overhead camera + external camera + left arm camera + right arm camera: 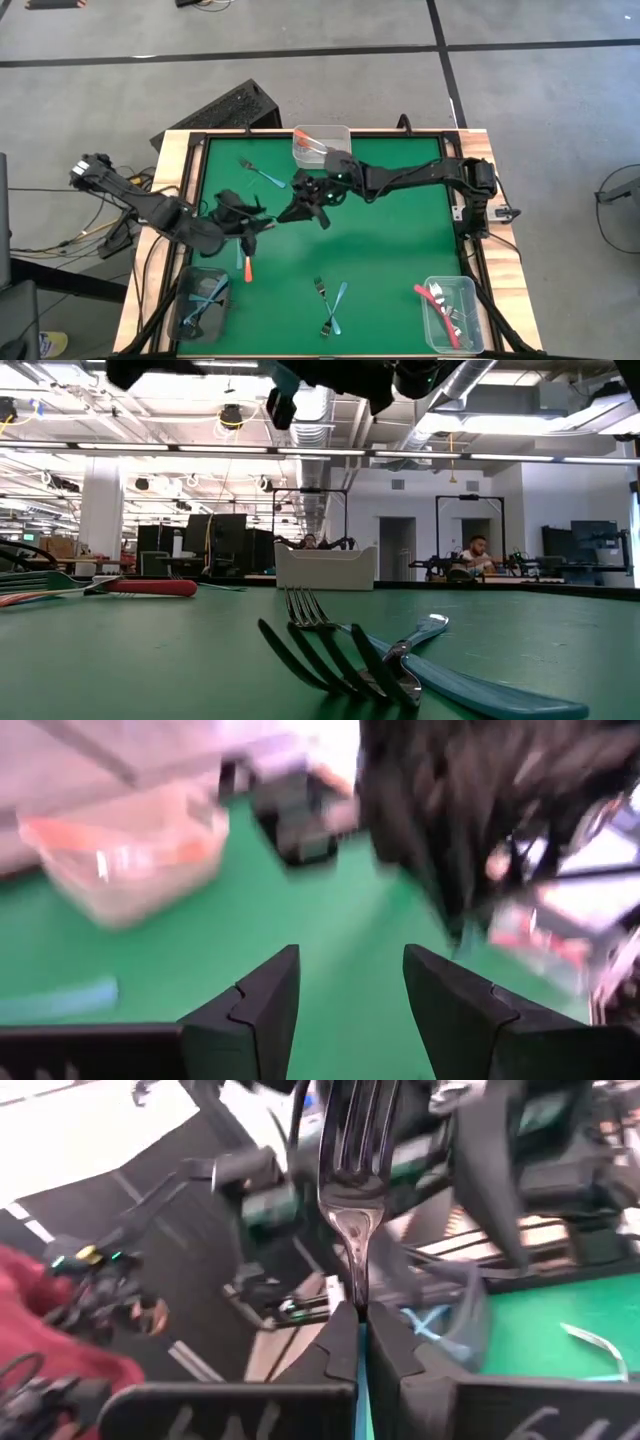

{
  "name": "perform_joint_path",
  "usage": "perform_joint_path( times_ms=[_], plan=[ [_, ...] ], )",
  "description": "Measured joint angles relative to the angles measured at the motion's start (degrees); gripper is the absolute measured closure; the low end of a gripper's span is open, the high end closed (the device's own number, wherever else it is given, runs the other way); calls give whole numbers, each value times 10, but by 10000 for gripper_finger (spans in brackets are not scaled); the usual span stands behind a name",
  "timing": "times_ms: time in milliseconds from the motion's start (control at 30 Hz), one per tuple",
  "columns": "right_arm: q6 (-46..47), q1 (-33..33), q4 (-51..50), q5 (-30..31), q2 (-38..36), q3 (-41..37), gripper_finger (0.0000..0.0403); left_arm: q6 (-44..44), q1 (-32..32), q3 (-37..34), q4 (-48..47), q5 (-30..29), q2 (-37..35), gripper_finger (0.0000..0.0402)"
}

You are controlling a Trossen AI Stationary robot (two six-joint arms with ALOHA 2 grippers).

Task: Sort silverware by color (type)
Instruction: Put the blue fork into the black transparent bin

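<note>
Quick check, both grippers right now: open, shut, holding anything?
Left gripper: open, empty, above the green table mat.
Right gripper: shut on a silver-tined metal fork with a light blue handle, tines pointing away from the wrist.

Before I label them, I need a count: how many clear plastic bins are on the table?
3, by the high view: the top-centre bin, the bottom-left bin and the bottom-right bin. None seems hidden.

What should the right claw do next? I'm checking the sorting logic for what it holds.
Probably carry it toward the blue-fork bin at the table's near left corner. The right claw is shut on a fork whose handle shows light blue between the fingers, raised above the mat. The left claw stands open nearby, so the path needs care.
</note>
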Motion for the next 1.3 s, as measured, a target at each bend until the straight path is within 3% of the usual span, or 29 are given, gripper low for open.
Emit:
perform_joint_path(
  times_ms=[100, 233, 333, 633, 933, 1300],
  plan=[
    [13, 0, 22, -37, 0, 0, 387, 97, 0, 0, 51, -26, -33, 235],
    [35, 2, 62, -53, 0, 0, 387, 234, 0, 0, 120, 0, -63, 235],
    [35, 7, 78, -53, 0, 0, 387, 290, 5, 0, 147, 25, -71, 235],
    [93, 4, 188, -60, 0, 0, 387, 291, 35, 0, 165, 180, -66, 235],
    [104, 5, 206, -63, 0, 0, 387, 334, 62, 0, 242, 184, -61, 235],
    [99, 11, 198, -54, 1, 0, 387, 355, 86, 0, 288, 318, -50, 257]
  ],
)
